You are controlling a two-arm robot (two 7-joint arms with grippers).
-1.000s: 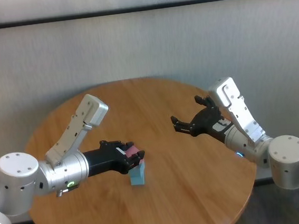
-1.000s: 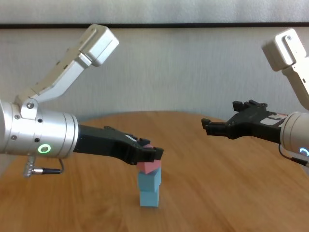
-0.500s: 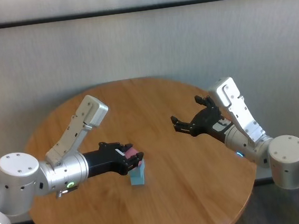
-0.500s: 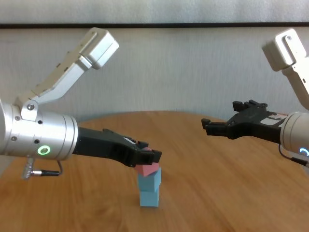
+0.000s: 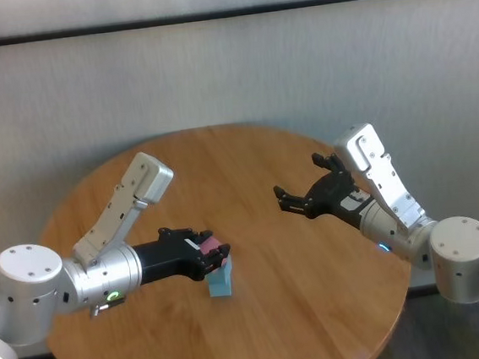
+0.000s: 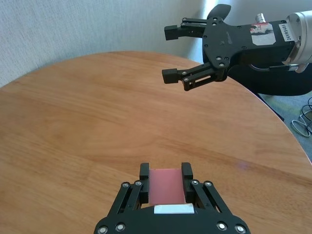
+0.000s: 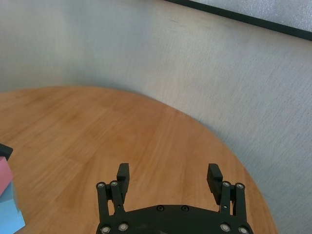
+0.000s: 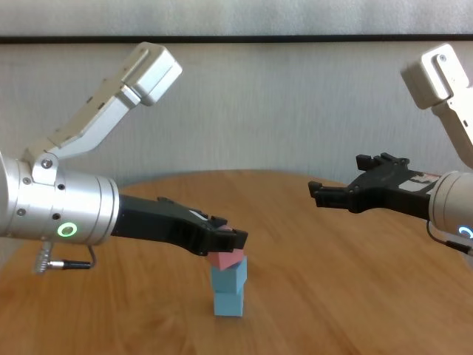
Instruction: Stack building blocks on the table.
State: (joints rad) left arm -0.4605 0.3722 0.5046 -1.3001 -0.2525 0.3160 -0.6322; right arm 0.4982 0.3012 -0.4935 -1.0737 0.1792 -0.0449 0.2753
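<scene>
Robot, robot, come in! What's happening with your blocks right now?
Left gripper shut on pink block, atop two blue blocks. Right gripper open, hovering aside. Nothing in the way.

Head view high, chest view low; both share table (image 5: 320, 307).

Bare table (image 5: 246, 158) spreads toward the far and right edges; the only obstacles are the block stack (image 8: 228, 290) near the middle, left gripper (image 8: 230, 240) over it, and the right gripper (image 5: 297, 199) hovering mid-right
</scene>
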